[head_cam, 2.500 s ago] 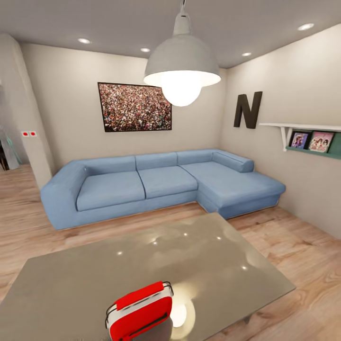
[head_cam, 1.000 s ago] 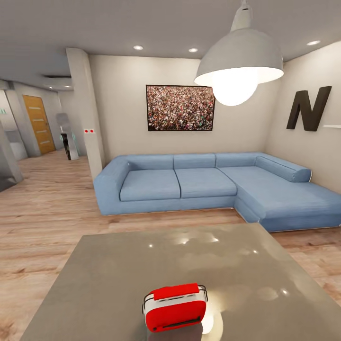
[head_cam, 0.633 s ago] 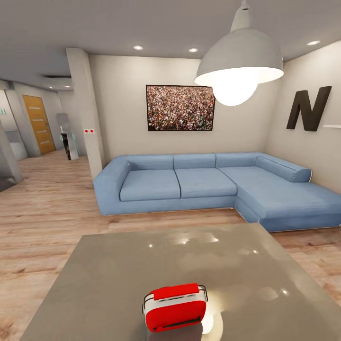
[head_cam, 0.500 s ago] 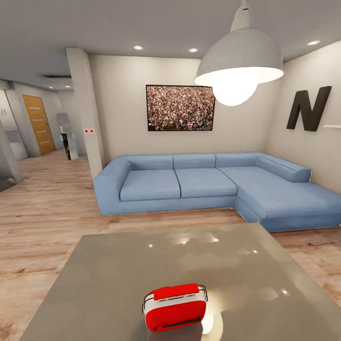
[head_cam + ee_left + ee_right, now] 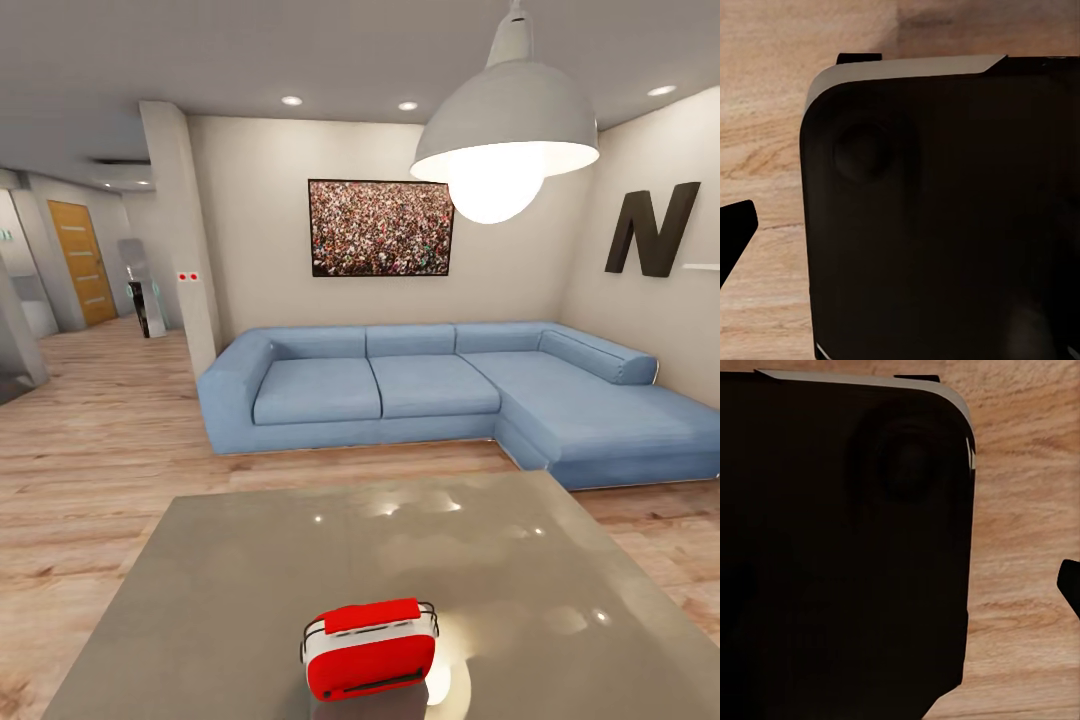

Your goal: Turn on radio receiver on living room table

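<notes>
Tool state on either arm you cannot tell; radio (image 5: 369,648) sits near your edge of the bench (image 5: 250,580), sofa (image 5: 440,390) well beyond.

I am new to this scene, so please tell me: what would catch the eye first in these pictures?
The bright red radio receiver stands on the near part of the glossy grey table, low in the head view. Behind the table, a blue corner sofa lines the far wall, and a big lit pendant lamp hangs at upper right.
</notes>
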Motion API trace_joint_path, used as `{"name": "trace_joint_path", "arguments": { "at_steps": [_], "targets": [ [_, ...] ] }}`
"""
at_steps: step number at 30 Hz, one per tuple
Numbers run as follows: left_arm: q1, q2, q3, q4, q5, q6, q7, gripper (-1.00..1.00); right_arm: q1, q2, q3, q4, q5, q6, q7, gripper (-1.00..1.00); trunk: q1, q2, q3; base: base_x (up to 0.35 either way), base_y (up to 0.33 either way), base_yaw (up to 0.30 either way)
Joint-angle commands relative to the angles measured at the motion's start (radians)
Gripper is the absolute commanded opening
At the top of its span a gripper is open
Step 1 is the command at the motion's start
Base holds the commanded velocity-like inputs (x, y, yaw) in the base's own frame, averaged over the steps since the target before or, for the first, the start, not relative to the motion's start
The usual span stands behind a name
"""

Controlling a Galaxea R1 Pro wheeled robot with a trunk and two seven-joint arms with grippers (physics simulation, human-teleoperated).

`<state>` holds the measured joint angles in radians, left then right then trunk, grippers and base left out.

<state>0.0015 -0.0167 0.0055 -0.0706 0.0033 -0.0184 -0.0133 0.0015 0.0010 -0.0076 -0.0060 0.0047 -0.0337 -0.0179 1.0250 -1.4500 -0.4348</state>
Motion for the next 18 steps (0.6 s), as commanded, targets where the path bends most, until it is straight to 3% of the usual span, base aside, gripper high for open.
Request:
{"name": "trace_joint_path", "arguments": {
  "at_steps": [1, 10, 18],
  "targets": [
    [0.0, 0.0, 0.0, 0.0, 0.0, 0.0, 0.0, 1.0, 0.0, 0.0, 0.0, 0.0, 0.0, 0.0, 0.0, 1.0, 0.0, 0.0, 0.0, 0.0, 0.0, 0.0],
    [0.0, -0.002, 0.001, 0.0, 0.0, 0.0, 0.001, 1.0, 0.0, 0.0, 0.001, 0.0, 0.003, 0.0, 0.0, 1.0, 0.0, 0.0, 0.0, 0.0, 0.0, 0.0],
    [0.0, -0.004, -0.001, 0.001, 0.0, 0.0, 0.0, 1.0, 0.0, 0.0, 0.001, 0.0, 0.002, 0.0, 0.0, 1.0, -0.031, 0.056, 0.025, 0.0, 0.0, 0.0]
  ]
}}
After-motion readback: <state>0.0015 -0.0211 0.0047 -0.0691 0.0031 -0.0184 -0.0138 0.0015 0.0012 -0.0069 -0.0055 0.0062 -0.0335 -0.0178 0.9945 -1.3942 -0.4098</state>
